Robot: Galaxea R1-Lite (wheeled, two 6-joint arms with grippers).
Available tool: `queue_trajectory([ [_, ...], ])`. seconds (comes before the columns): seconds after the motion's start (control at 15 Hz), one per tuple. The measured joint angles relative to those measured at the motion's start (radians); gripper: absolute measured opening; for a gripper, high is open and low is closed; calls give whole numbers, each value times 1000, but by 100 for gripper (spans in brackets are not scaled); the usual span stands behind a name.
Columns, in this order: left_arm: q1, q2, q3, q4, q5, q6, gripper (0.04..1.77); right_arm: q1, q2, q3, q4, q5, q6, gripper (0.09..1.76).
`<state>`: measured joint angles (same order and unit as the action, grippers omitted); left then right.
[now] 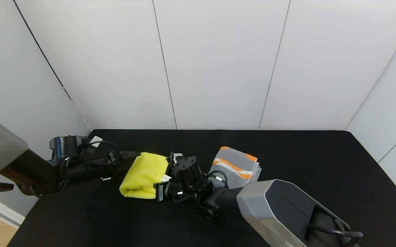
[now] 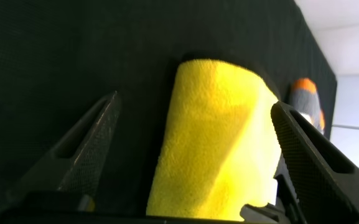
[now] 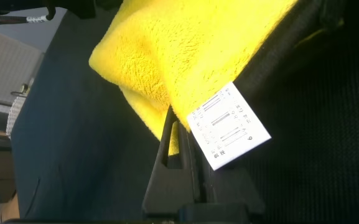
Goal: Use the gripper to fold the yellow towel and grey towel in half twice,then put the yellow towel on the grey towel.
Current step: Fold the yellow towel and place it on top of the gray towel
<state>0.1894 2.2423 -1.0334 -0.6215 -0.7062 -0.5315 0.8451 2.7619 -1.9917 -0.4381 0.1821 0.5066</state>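
Pinching the yellow towel (image 3: 185,56), right hand (image 3: 180,134) seemingly hides its edge.

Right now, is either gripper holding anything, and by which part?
The right gripper is shut on the yellow towel, pinching its edge beside the white tag. The left gripper is open, holding nothing.
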Motion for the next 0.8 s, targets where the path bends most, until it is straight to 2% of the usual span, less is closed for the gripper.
queue_trajectory([
  [0.27, 7, 14, -23, 28, -1, -45, 172, 0, 0, 4, -15, 0, 0, 15],
  [0.4, 5, 13, -50, 123, 5, -40, 172, -1, 0, 5, -15, -1, 0, 15],
  [0.53, 6, 5, -66, 159, -1, -19, 172, 1, 0, 5, -15, -1, 0, 15],
  [0.8, 7, -3, -70, 180, -106, -24, 172, 3, 0, 5, -20, -7, 0, 15],
])
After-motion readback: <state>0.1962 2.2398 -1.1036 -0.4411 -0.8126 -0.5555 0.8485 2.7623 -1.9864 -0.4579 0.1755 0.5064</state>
